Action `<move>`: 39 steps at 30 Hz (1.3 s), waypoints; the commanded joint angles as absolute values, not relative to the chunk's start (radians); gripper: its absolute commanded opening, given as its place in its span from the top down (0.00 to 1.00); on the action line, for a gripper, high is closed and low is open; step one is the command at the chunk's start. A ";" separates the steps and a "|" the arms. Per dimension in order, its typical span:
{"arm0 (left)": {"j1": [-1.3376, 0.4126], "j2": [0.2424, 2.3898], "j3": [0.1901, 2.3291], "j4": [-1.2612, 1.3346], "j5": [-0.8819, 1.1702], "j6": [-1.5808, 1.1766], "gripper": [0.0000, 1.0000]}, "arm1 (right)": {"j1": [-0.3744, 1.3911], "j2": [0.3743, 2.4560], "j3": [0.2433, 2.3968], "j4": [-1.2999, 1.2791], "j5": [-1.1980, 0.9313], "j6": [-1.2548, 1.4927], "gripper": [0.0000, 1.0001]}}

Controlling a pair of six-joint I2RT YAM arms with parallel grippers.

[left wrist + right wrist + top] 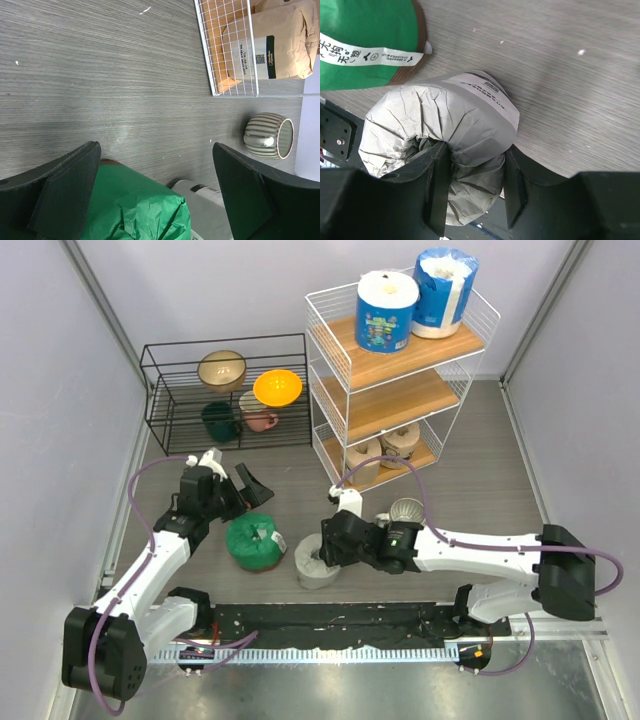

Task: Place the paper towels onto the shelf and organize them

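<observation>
Right wrist view first: the right gripper (475,187) is pinched onto the wall of the grey roll (440,115), one finger down inside the hollow core, the other pressed against the outside, wrapper crumpled between them. The roll stands on end on the table (480,460), close to the black base plate (330,620) at the near edge. The green roll (365,25) sits just beside it on the left; I cannot tell whether the two touch.

Over to the left wrist camera: the left gripper (155,155) has its fingers spread wide with nothing between them, hanging above the green roll (135,210), not touching it.

From the top camera, both grippers sit mid-table, the right one (325,540) over the grey roll (315,565) and the left one (245,488) just behind the green roll (252,540). Grey table shows from there to the foot of the shelf (400,370), and the striped mug (405,510) stands upright in that stretch, right beside the right arm.

On the shelf, two blue-wrapped rolls (386,310) stand upright on the top board and two tan rolls (365,455) sit on the bottom board. The black rack (225,390) with bowls (277,388) stands left of the shelf, behind the left arm.
</observation>
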State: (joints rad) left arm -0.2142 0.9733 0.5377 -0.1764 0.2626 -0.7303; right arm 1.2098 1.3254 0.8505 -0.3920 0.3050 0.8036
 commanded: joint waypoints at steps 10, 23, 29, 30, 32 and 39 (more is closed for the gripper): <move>-0.218 0.962 0.546 -0.152 0.278 -0.735 0.00 | 1.132 0.956 0.974 -0.572 0.549 0.798 0.61; -0.218 0.971 0.546 -0.146 0.281 -0.736 0.00 | 0.950 0.949 1.342 -0.767 1.048 0.617 0.62; -0.218 0.976 0.548 -0.146 0.282 -0.736 0.00 | 0.888 1.005 1.416 -0.646 1.000 0.485 0.62; -0.216 0.976 0.548 -0.147 0.281 -0.736 0.00 | 0.875 1.017 1.420 -0.635 0.979 0.474 0.62; -0.218 0.973 0.546 -0.147 0.282 -0.736 0.00 | 0.832 1.044 1.430 -0.623 0.912 0.469 0.62; -0.218 0.973 0.546 -0.147 0.281 -0.736 0.00 | 0.749 1.075 1.430 -0.557 0.776 0.446 0.62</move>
State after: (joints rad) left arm -0.2142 0.9737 0.5377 -0.1761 0.2630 -0.7307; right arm 0.7853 1.0859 1.3914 -0.6769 0.8494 0.4744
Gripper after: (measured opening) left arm 0.996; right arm 0.425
